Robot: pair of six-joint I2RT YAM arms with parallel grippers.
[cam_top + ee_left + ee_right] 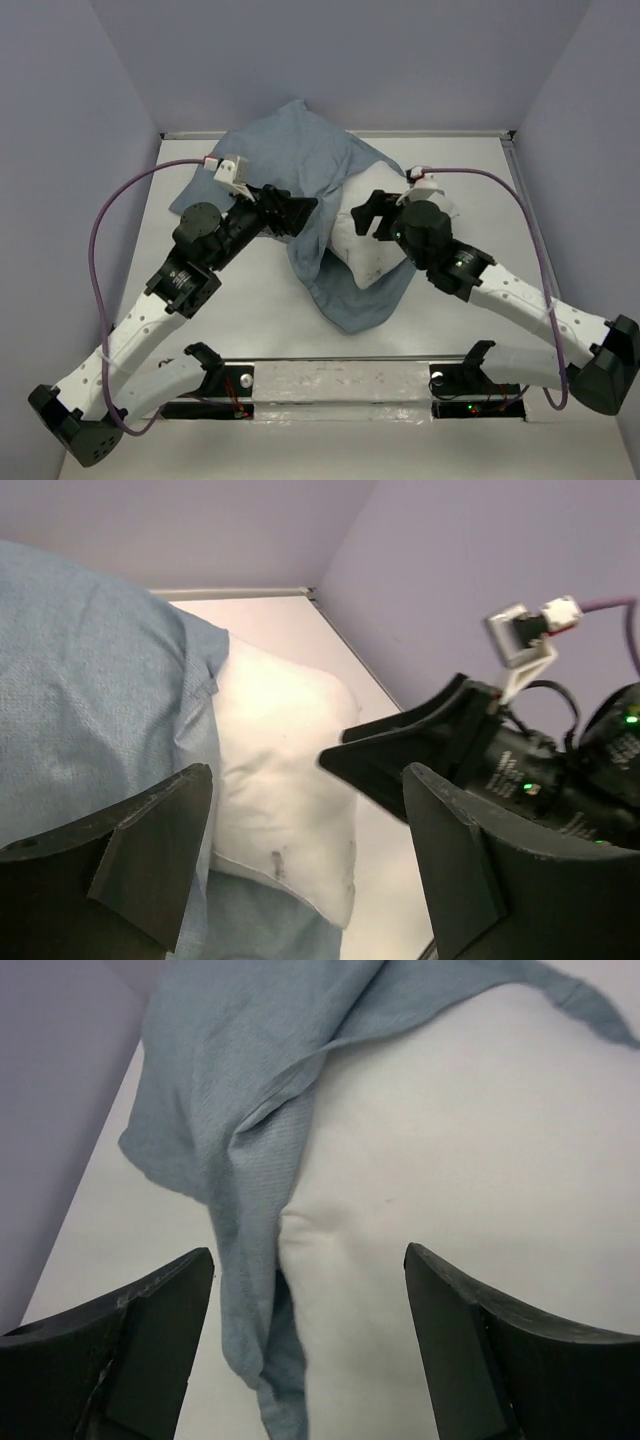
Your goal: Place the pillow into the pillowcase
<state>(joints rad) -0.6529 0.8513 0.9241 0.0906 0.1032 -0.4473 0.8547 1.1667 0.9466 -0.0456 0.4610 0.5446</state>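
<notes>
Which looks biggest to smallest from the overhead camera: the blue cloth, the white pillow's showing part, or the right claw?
1. pillowcase, largest
2. pillow, its uncovered part
3. right gripper, smallest, though nearer the camera

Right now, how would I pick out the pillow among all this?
Start at the white table and find the big blue-grey pillowcase heaped in its middle. The pillow pokes out of its right side: the only puffy, plain white thing, part-wrapped in that cloth.

Lab test booth, plain lilac walls (350,60)
</notes>
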